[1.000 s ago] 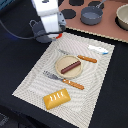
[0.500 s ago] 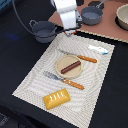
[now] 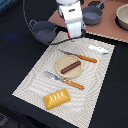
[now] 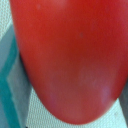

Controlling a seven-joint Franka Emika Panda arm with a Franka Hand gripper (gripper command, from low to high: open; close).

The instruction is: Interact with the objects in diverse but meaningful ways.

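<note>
A red tomato (image 4: 70, 55) fills the wrist view, held close between dark finger edges, so my gripper (image 3: 75, 34) looks shut on it. In the exterior view the white gripper hangs over the far edge of the striped placemat (image 3: 35, 82), and the tomato itself is hidden there. A brown sausage (image 3: 71, 66) lies on a small round plate (image 3: 61, 64) mid-mat. The yellow scored bread loaf (image 3: 56, 98) rests at the mat's near edge. A pale silvery flat piece (image 3: 98, 49) lies toward the exterior view's right. Grey handled pots stand at the left (image 3: 42, 31) and behind the arm (image 3: 92, 14).
An orange-handled knife (image 3: 80, 56) and an orange-handled fork (image 3: 64, 80) flank the plate. A pale bowl (image 3: 123, 17) sits on a brown board (image 3: 112, 30) at the far right. The arm's black cable loops above the left pot.
The arm has swung toward the exterior view's right, from beside the left pot to the mat's far edge. The items on the mat have not moved.
</note>
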